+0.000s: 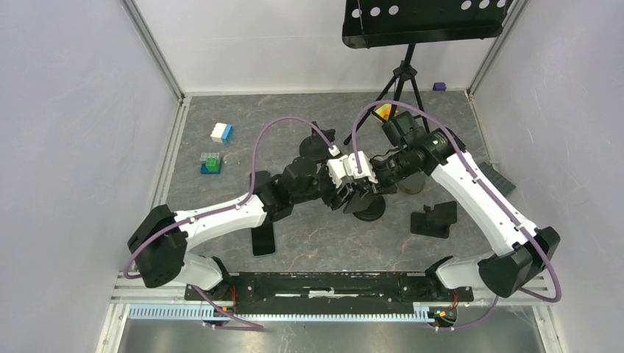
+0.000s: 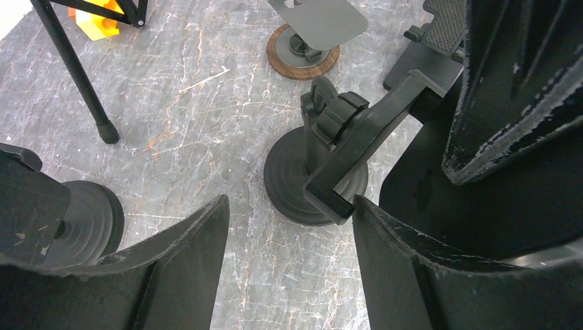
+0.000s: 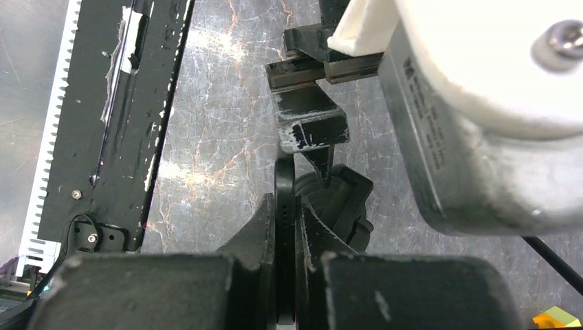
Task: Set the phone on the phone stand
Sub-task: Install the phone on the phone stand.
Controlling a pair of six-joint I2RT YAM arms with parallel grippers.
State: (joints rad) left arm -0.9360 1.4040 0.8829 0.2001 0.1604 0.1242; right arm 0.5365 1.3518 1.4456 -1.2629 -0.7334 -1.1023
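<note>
My right gripper (image 3: pixel 285 206) is shut on a black phone (image 3: pixel 284 237), held on edge between the pads. It hangs just above a black phone stand with a round base (image 1: pixel 368 209). That stand also shows in the left wrist view (image 2: pixel 313 182), its cradle arm tilted up to the right, and behind the phone in the right wrist view (image 3: pixel 340 206). My left gripper (image 2: pixel 290 203) is open and empty. It hovers right beside the stand, its right fingertip (image 2: pixel 364 220) close to the cradle's lower corner. In the top view the two grippers meet, left (image 1: pixel 344 193) and right (image 1: pixel 366 185).
A second dark phone (image 1: pixel 263 240) lies flat by the left arm. Another black stand (image 1: pixel 434 219) sits to the right, a wood-based stand (image 2: pixel 302 58) lies beyond, and a round black base (image 2: pixel 89 220) is to the left. A tripod leg (image 2: pixel 75 72) and toy bricks (image 1: pixel 211 163) stand further off.
</note>
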